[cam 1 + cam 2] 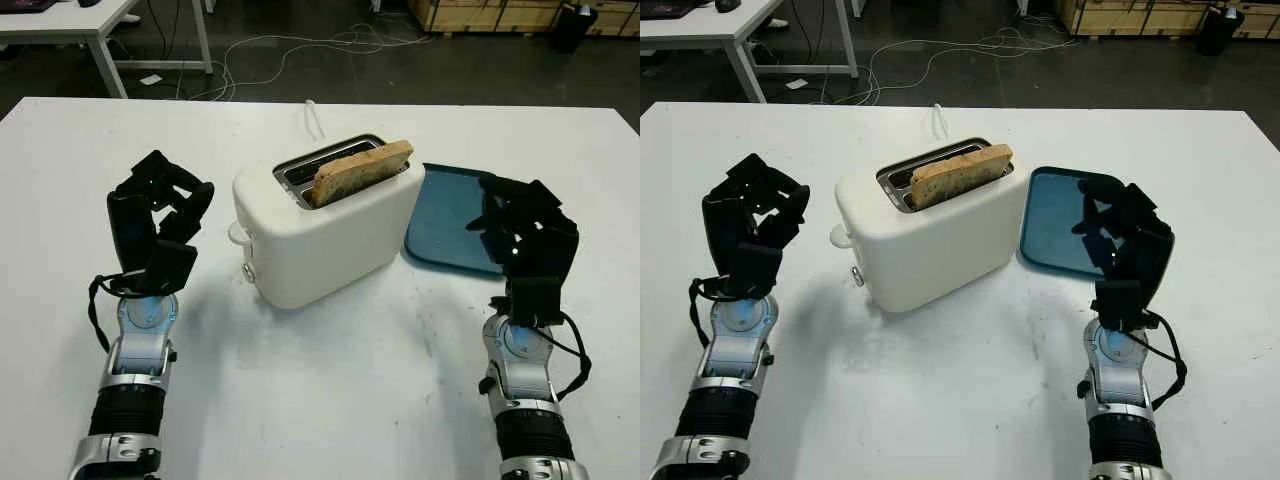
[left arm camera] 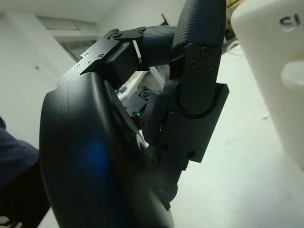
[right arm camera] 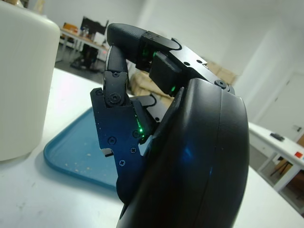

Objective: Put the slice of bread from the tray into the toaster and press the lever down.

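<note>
upright bread [image 1: 362,172] in toaster [image 1: 325,220], tray [image 1: 450,229] beside

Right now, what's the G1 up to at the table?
The bread already stands in the toaster, sticking up out of the slot, so the lever does not look pressed yet. The tray sits beside the toaster. The left hand and the right hand are curled, holding nothing, one on each side.

1. The bread [image 1: 362,172], a browned slice, is seen standing on edge in a slot, its top protruding.
2. The white toaster [image 1: 325,225] is set at frame centre, angled.
3. The blue tray [image 1: 448,230] lies right of centre, beside the toaster.
</note>
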Controlling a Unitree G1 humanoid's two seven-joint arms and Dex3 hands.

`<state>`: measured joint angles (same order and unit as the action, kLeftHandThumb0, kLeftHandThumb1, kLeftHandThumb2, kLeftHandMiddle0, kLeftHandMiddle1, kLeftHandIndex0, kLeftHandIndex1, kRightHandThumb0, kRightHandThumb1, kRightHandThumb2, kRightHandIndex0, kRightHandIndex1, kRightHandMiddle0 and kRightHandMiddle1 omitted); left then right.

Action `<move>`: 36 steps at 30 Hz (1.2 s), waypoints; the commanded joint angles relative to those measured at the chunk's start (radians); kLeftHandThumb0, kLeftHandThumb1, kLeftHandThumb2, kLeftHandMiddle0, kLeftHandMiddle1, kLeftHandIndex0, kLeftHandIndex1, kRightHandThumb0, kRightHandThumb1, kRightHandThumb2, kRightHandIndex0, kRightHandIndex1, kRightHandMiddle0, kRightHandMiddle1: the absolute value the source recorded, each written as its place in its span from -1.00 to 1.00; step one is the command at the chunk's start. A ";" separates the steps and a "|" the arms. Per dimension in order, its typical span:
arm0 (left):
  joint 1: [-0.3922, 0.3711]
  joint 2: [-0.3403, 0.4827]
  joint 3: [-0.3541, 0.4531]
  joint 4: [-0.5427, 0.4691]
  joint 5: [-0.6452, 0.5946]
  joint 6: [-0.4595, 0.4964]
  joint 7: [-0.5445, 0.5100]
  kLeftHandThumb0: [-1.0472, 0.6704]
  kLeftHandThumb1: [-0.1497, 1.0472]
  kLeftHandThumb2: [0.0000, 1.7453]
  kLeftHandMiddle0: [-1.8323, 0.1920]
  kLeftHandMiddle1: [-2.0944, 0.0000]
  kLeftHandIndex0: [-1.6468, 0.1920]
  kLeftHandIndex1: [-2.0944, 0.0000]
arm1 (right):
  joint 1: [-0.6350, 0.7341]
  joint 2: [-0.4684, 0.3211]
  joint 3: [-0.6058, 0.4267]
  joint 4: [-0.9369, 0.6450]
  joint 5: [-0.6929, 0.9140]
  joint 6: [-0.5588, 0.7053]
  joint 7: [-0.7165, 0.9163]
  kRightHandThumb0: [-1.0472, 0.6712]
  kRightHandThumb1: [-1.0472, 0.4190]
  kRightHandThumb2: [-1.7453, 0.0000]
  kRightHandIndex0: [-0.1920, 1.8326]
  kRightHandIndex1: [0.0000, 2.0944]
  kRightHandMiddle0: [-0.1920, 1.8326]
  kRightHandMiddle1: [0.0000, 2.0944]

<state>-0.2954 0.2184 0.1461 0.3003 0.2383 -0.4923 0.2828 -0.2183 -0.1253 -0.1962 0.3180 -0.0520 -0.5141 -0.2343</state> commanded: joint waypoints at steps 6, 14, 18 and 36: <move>0.054 0.121 -0.011 -0.086 0.071 -0.020 -0.064 -0.85 0.79 -0.59 -0.17 -0.54 -0.10 -0.26 | 0.002 0.005 -0.008 -0.039 0.044 0.057 0.032 -0.19 -0.83 0.64 0.01 0.59 0.00 0.11; 0.052 0.317 -0.049 -0.094 0.111 -0.195 -0.208 -0.79 0.79 -0.67 -0.13 -0.62 -0.19 0.11 | 0.004 0.002 -0.009 -0.046 0.023 0.074 0.020 -0.23 -0.83 0.64 0.01 0.61 -0.01 0.14; 0.019 0.350 -0.072 -0.060 0.088 -0.274 -0.257 -0.80 0.79 -0.73 -0.14 -0.62 -0.28 0.27 | 0.004 0.007 -0.010 -0.054 0.022 0.081 0.014 -0.23 -0.83 0.65 -0.01 0.63 -0.01 0.15; -0.034 0.379 -0.119 0.000 0.162 -0.341 -0.290 -0.84 0.79 -0.69 -0.14 -0.65 -0.35 0.45 | 0.010 -0.003 0.010 -0.027 -0.015 0.057 0.003 -0.33 -0.83 0.65 -0.01 0.67 -0.11 0.36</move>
<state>-0.3149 0.5847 0.0321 0.2945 0.3778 -0.8213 -0.0094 -0.2180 -0.1242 -0.1851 0.2861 -0.0545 -0.4457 -0.2236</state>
